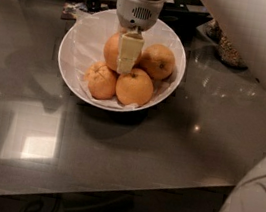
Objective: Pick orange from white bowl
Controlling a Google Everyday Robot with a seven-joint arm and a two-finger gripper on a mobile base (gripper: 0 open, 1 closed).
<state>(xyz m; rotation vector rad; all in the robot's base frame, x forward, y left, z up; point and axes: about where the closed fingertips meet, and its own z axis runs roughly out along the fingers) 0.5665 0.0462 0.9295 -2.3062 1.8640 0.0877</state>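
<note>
The white bowl (81, 33) stands on the dark glossy table, lined with crinkled white paper. It holds several oranges. The orange (111, 49), large and smooth, lies at the back left of the pile. My gripper (124, 62) comes straight down from above and is low in the bowl, right at this orange and covering its right side. A smaller orange with a stem dot (157, 61) lies to the right, another (134, 87) in front, and a creased one (100, 80) at the front left.
My white arm (257, 32) crosses the upper right, and my body (252, 209) fills the lower right. A patterned object (224, 48) lies at the table's right back. Small dark items (84, 4) lie behind the bowl. The table's front edge (108, 192) runs below.
</note>
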